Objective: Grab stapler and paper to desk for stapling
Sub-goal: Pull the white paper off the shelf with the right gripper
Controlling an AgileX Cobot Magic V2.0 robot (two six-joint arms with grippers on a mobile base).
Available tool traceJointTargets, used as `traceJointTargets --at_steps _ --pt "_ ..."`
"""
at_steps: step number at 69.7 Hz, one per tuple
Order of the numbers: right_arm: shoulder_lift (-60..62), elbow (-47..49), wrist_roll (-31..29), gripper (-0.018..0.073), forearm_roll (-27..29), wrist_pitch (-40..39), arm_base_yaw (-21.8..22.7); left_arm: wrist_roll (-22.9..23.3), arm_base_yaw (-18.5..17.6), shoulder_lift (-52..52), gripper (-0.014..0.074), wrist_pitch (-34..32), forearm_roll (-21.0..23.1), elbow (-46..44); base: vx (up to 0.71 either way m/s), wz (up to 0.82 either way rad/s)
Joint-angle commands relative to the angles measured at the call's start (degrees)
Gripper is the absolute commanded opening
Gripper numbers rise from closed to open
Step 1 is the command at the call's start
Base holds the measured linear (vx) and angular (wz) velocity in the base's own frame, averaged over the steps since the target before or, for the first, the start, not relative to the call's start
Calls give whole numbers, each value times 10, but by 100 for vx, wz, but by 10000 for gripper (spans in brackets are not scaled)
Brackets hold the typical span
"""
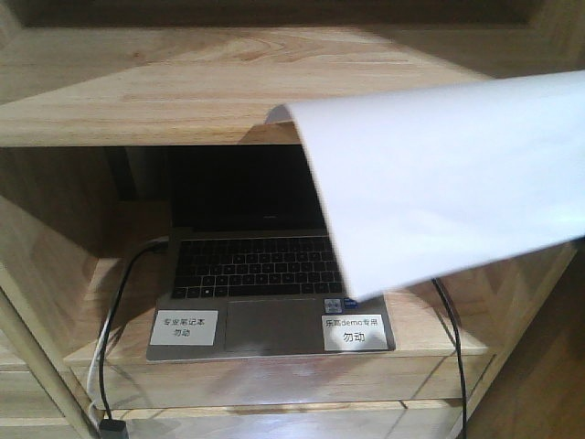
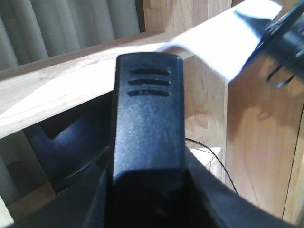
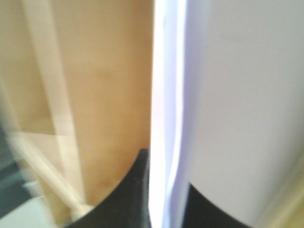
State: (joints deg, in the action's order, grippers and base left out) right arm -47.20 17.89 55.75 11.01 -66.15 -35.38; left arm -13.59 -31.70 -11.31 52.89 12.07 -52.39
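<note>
A white sheet of paper (image 1: 439,174) hangs in the air in front of a light wooden shelf unit (image 1: 137,82), entering from the right side of the front view. It curves slightly and hides the right part of an open laptop (image 1: 256,265) that sits in the compartment behind it. Two small white labels (image 1: 185,326) with Chinese text lie on the laptop's palm rest. A black cable (image 1: 452,347) hangs down at the right, below the sheet.

In the right wrist view, the right tool (image 3: 166,202) pinches the paper edge-on, one black finger (image 3: 130,194) on each side of the sheet. The picture is blurred.

In the left wrist view, the left tool (image 2: 147,168) is closed around the black stapler (image 2: 147,109), which fills the middle of the view and shows three short grooves near its far end. Beyond it, at the upper right, the paper and the right tool holding it are visible.
</note>
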Motion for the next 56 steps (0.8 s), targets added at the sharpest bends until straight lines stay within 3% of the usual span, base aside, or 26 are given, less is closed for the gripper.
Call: traceJointTargets --at_steps 1,26,56 --pt "33 20 -34 -7 -16 -61 1 1 -3 -12 -6 -67 10 -14 0 0" --pt "160 20 -125 -7 -18 -8 1 1 -3 -12 -6 -67 10 -14 0 0" --pt "258 19 -156 -7 -15 41 1 1 -3 -12 -6 -67 10 -14 0 0"
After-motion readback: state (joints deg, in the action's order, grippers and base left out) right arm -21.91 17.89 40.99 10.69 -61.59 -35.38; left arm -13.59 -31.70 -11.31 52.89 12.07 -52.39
